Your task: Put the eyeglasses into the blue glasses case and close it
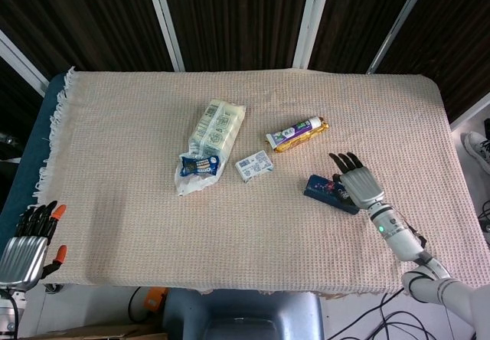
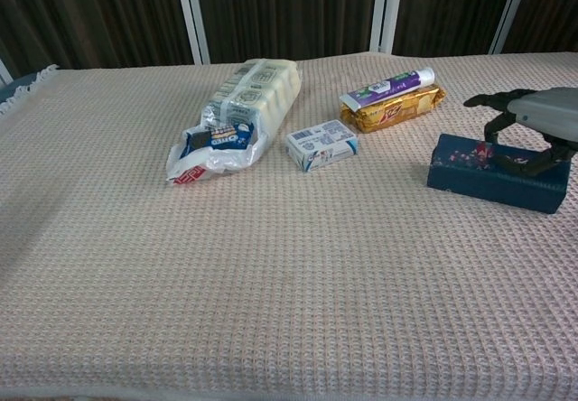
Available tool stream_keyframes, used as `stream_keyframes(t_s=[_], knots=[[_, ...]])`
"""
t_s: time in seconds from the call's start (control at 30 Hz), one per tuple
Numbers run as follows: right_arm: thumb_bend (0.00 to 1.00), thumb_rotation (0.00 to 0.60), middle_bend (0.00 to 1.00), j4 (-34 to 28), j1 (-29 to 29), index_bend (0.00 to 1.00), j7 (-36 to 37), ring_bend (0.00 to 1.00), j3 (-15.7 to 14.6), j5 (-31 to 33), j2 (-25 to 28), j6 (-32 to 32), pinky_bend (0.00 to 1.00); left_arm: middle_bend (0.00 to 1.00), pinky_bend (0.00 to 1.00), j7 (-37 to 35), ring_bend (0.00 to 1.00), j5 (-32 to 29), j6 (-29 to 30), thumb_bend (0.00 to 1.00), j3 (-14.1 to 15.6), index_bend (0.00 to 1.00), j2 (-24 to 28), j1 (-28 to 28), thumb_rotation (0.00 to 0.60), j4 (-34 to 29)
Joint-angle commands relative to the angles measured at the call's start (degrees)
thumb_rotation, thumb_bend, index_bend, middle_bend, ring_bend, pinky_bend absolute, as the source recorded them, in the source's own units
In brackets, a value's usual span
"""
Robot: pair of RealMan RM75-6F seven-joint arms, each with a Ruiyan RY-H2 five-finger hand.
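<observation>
Head view: right hand [image 1: 357,186] lies over the blue glasses case [image 1: 328,192] at about 4 o'clock on the surface [image 1: 122,148], fingers [image 1: 346,161] extended and slightly spread, reaching past the case's back edge. Case lid closed. Left hand [image 1: 27,242] at 8 o'clock off the cloth edge, fingers apart, holding nothing.

Chest view: right hand's fingers [image 2: 495,103] arch down onto the case [image 2: 492,174], 3 o'clock; the case is dark blue with small floral print and lies flat.

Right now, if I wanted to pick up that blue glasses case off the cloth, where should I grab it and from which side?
Probably from above, across its narrow width near the middle. The blue glasses case lies flat and closed, a long low box with straight sides that fingers could wrap. The right hand already rests on its right end, so the free left end is the clearer approach.
</observation>
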Motion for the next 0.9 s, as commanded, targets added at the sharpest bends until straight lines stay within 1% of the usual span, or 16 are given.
stream_keyframes(t_s=[0.03,0.07,0.1,0.17,0.2,0.47,0.73,0.83,0.9], knots=[[0.65,0.600,0.08,0.5,0.1,0.46,0.6,0.00,0.2,0.3,-0.1,-0.4,0.00,0.00,0.06,0.1,0.02,0.0,0.1,0.41,0.0,0.00,0.0,0.0,0.600,0.0],[0.60,0.600,0.06,0.7,0.1,0.41,0.7,0.00,0.4,0.5,-0.2,-0.6,0.00,0.00,0.06,0.1,0.02,0.0,0.1,0.41,0.0,0.00,0.0,0.1,0.600,-0.1],[0.54,0.600,0.05,0.9,0.1,0.39,0.6,0.00,0.6,0.9,-0.2,-0.9,0.00,0.00,0.06,0.1,0.02,0.0,0.2,0.41,0.0,0.00,0.0,0.1,0.600,-0.1],[0.46,0.600,0.04,1.0,0.1,0.36,0.5,0.00,1.2,2.0,-0.1,-1.4,0.00,0.00,0.06,0.1,0.02,0.1,0.2,0.41,0.1,0.00,0.0,0.1,0.600,-0.1],[0.43,0.600,0.04,0.9,0.0,0.35,0.4,0.00,1.5,2.3,0.0,-1.5,0.00,0.00,0.06,0.0,0.02,0.2,0.2,0.41,0.1,0.00,0.0,0.1,0.600,-0.1],[0.38,0.600,0.03,-0.9,-0.1,0.30,0.6,0.00,2.4,3.6,1.2,-2.1,0.00,0.00,0.06,0.0,0.02,0.4,0.5,0.41,0.2,0.00,0.1,0.2,0.600,-0.2],[0.37,0.600,0.03,-3.3,-1.3,0.30,0.4,0.00,2.9,3.9,2.7,0.0,0.00,0.00,0.06,-0.3,0.02,0.4,0.7,0.41,0.2,0.00,0.2,0.3,0.600,-0.1],[0.33,0.600,0.01,-7.1,-3.0,0.27,-0.6,0.00,2.7,3.9,4.7,2.6,0.00,0.00,0.06,-0.6,0.02,0.7,1.1,0.41,0.2,0.00,0.3,0.4,0.600,-0.1],[0.30,0.600,0.00,-10.8,-4.7,0.22,-2.0,0.00,2.4,3.6,6.6,5.2,0.00,0.00,0.06,-0.9,0.02,0.8,1.4,0.41,0.1,0.00,0.3,0.5,0.600,0.0]])
